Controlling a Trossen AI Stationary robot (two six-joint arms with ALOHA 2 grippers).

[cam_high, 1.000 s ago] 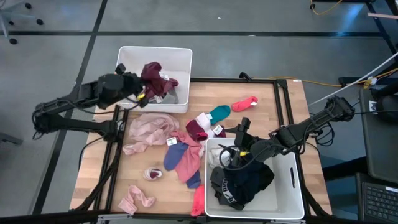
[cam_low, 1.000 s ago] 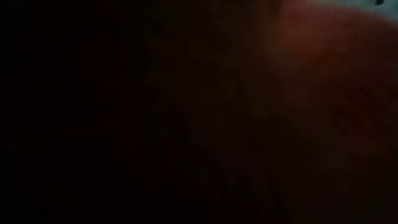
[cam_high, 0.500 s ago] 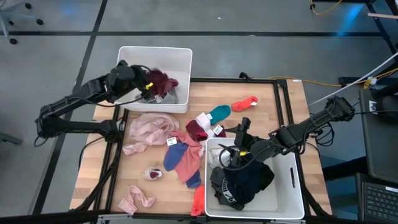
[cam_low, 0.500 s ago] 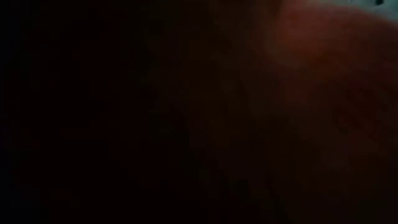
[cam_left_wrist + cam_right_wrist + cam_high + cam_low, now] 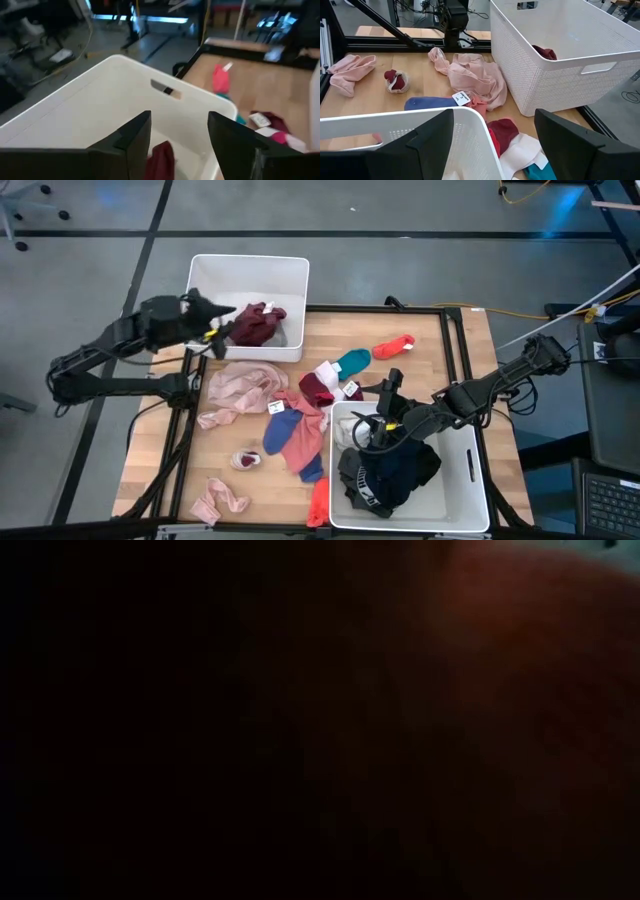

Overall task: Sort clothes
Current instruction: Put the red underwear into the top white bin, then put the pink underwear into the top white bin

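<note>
My left pincer (image 5: pixel 222 323) hangs at the far bin's (image 5: pixel 290 272) near-left rim, fingers (image 5: pixel 135 137) apart and empty; a maroon garment (image 5: pixel 258 324) lies inside. My right pincer (image 5: pixel 385 393) sits over the near bin (image 5: pixel 478 500), fingers spread, holding nothing. Most clothes (image 5: pixel 285 415) lie loose on the bench (image 5: pixel 440 350). The low view is nearly black, probably blocked.

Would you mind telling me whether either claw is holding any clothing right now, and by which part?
Nothing is held. The left claw stands open over the maroon garment in the far bin; the right claw is open too.
</note>
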